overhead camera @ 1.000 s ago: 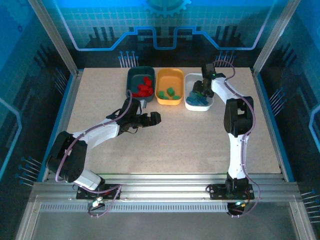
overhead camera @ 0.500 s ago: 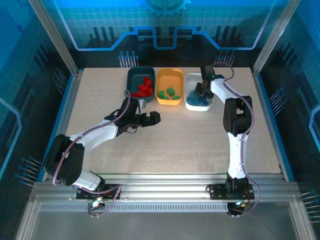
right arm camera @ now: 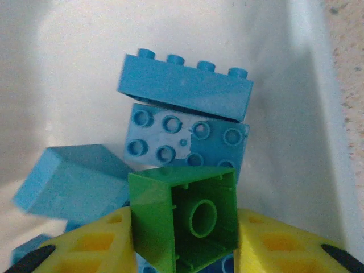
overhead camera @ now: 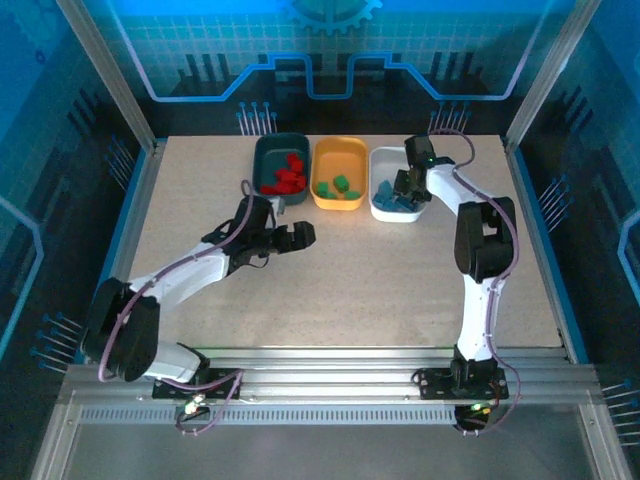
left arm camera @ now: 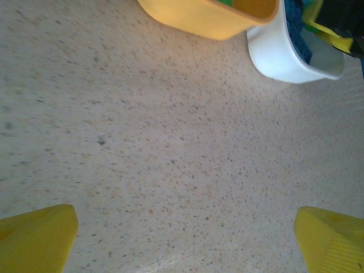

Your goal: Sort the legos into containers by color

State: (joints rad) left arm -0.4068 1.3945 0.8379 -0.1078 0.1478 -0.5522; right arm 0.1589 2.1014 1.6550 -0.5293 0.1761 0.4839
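Three containers stand in a row at the back: a dark teal tray [overhead camera: 281,139] with red legos [overhead camera: 285,178], an orange tray [overhead camera: 340,143] with green legos [overhead camera: 338,187], and a white tray [overhead camera: 386,154] with blue legos [overhead camera: 390,203]. My right gripper [overhead camera: 405,190] reaches down into the white tray [right arm camera: 318,68]. It [right arm camera: 185,242] is shut on a green lego [right arm camera: 185,219], hollow underside facing the camera, above several blue legos [right arm camera: 185,85]. My left gripper [overhead camera: 305,235] hovers open over bare table in front of the orange tray, holding nothing [left arm camera: 182,244].
The left wrist view shows the orange tray's [left arm camera: 210,20] near wall and the white tray's [left arm camera: 281,54] corner beyond speckled tabletop. Metal frame rails run along the table's sides and near edge [overhead camera: 330,360].
The right gripper's jaws have closed onto the green lego inside the white tray. The left arm shifted slightly left, its gripper still open.
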